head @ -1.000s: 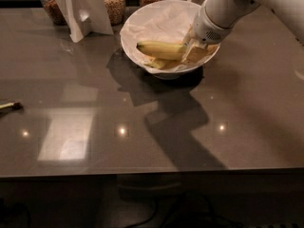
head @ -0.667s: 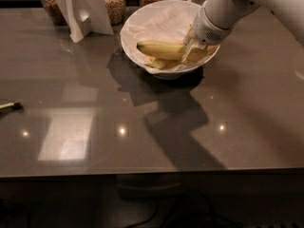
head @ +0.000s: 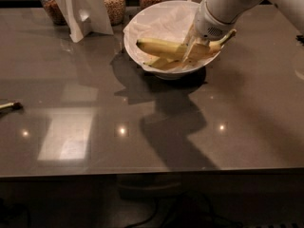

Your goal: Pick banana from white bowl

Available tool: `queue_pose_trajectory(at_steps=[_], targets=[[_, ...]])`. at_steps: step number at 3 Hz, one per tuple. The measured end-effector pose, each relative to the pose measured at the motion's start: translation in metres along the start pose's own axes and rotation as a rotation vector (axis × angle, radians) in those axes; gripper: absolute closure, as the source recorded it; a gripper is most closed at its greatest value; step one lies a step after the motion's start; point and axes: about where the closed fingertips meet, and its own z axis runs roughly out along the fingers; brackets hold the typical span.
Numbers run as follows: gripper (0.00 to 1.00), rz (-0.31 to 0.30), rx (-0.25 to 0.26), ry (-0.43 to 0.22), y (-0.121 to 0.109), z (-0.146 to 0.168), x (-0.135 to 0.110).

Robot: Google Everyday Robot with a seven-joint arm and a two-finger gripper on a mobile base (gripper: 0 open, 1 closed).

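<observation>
One gripper (head: 196,52), upper right of frame, jaws clamped on the banana (head: 159,47) just over the white bowl (head: 134,32); shorter bananas (head: 160,63) underneath. Grain jars (head: 114,4) behind, top edge.

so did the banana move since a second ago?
Yes. The banana now sticks out past the white bowl's right rim, left tip in the same spot; the pincer sits at its stem end.

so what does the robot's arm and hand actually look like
The arm is a smooth, glossy white tube, thick and rounded, with a small grey dotted patch near the wrist. The hand, at the white bowl over the banana, is pale cream with flat fingers. No cables show.
</observation>
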Motion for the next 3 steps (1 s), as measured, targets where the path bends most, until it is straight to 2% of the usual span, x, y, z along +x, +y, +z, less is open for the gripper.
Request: queue_pose_trajectory(at_steps=[2, 3], targets=[[1.0, -0.074, 0.015, 0.01, -0.001, -0.042, -0.012], [1.0, -0.117, -0.003, 0.004, 0.008, -0.062, -0.017]])
